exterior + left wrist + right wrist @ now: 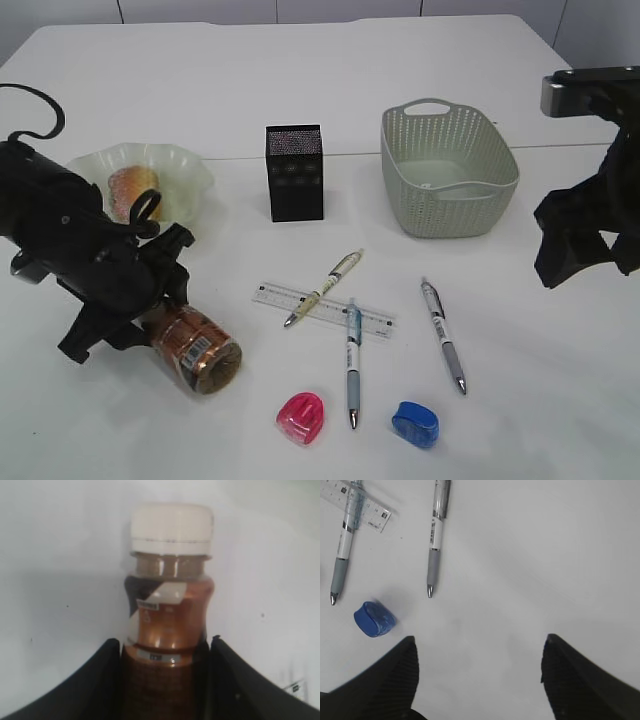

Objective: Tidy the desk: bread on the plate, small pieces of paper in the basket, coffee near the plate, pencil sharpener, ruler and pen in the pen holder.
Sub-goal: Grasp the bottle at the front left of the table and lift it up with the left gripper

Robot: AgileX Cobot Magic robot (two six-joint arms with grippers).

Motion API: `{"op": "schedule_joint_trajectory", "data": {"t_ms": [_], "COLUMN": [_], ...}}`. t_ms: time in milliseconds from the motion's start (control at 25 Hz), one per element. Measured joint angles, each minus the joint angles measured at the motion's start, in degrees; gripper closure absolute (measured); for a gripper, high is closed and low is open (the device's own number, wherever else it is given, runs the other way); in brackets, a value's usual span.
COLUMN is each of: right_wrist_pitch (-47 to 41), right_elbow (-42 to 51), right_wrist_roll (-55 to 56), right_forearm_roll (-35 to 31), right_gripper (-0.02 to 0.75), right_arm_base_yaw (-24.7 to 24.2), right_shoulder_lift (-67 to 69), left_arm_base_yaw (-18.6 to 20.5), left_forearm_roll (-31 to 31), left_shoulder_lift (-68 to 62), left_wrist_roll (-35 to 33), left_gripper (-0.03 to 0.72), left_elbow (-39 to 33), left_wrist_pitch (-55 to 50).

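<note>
My left gripper (pixel 165 300) is shut on the brown coffee bottle (pixel 198 348), which lies tilted at the front left; its white cap shows in the left wrist view (pixel 170 527). The bread (pixel 133 188) lies on the pale plate (pixel 185 165). The black pen holder (pixel 294 172) and grey-green basket (pixel 450 170) stand behind. The clear ruler (pixel 322 308), three pens (pixel 324 287) (pixel 353 362) (pixel 442 335), a pink sharpener (pixel 301 416) and a blue sharpener (pixel 415 423) lie in front. My right gripper (pixel 479 652) is open and empty above the table, right of the blue sharpener (pixel 374 619).
The white table (pixel 540 400) has a seam line across its back half. The right arm (pixel 585 225) hangs above the table's right side. No paper pieces show on the table.
</note>
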State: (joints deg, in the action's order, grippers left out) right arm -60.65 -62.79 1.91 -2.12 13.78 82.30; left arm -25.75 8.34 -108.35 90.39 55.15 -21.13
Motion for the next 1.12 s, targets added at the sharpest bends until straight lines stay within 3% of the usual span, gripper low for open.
{"op": "schedule_joint_trajectory", "data": {"t_ms": [160,360,680,800,960,1120], "right_wrist_pitch": [0.0,0.0,0.0,0.0,-0.68,-1.85], "right_elbow": [0.0,0.0,0.0,0.0,0.0,0.0], "right_wrist_roll": [0.0,0.0,0.0,0.0,0.0,0.0], "right_forearm_roll": [0.1,0.87,1.52,1.56,1.56,1.56], "right_gripper": [0.177,0.177,0.177,0.177,0.18,0.186], "right_arm_base_yaw": [0.0,0.0,0.0,0.0,0.0,0.0], "right_shoulder_lift": [0.0,0.0,0.0,0.0,0.0,0.0], "left_arm_base_yaw": [0.0,0.0,0.0,0.0,0.0,0.0], "left_forearm_roll": [0.31,0.7,0.7,0.7,0.7,0.7], "left_shoulder_lift": [1.01,5.11,14.38,16.84,20.78,26.64], "left_wrist_roll": [-11.46,-31.02,-71.46,-82.75,-87.49,-88.4], "left_gripper": [0.311,0.314,0.315,0.32,0.331,0.336], "left_elbow": [0.0,0.0,0.0,0.0,-1.35,-6.78], "left_wrist_pitch": [0.32,-2.12,-12.91,-17.41,-16.61,-7.97]}}
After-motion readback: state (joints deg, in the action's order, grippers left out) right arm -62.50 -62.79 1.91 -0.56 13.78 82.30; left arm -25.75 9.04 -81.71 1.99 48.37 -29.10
